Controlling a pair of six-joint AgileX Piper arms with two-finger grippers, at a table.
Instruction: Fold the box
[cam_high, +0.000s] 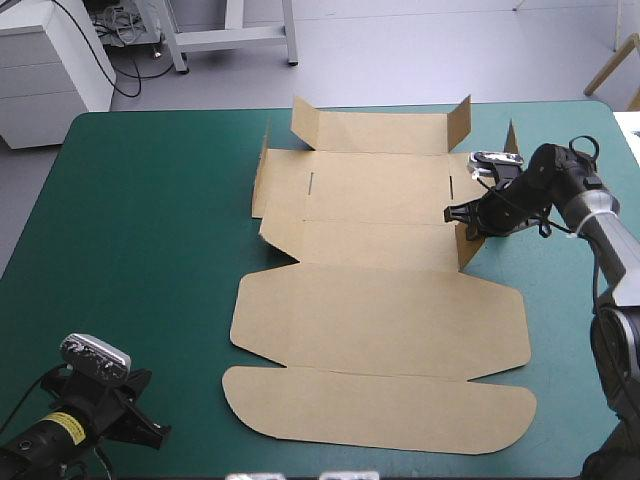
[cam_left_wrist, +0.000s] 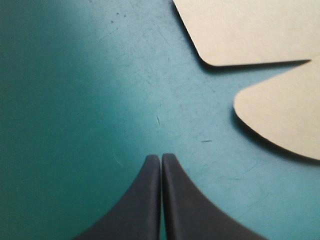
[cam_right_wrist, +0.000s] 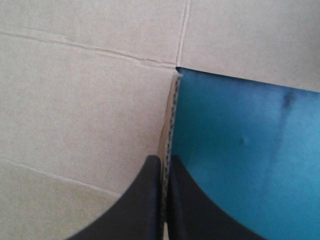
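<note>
Your box (cam_high: 380, 300), a cut sheet of brown corrugated board, lies spread open across the middle of the teal-green-covered bench (cam_high: 140, 220). Its rounded lid panels point toward the near edge, and the far flaps are tipped up. On the right, a small side flap (cam_high: 468, 245) stands upright. Your right gripper (cam_high: 470, 225), with its two broad black fin-shaped fingers, is clenched on that flap's edge.

The right wrist view gives you what the high view can't. The board's fluted edge runs straight down between the fingers, with creased brown panels on one side and teal-green cover on the other.

Your left gripper (cam_high: 150, 432) sits at the bench's near-left corner, well apart from the box, fingers pressed together on nothing. Its wrist view shows bare cover beneath, and two rounded brown corners ahead and off to one side.
</note>
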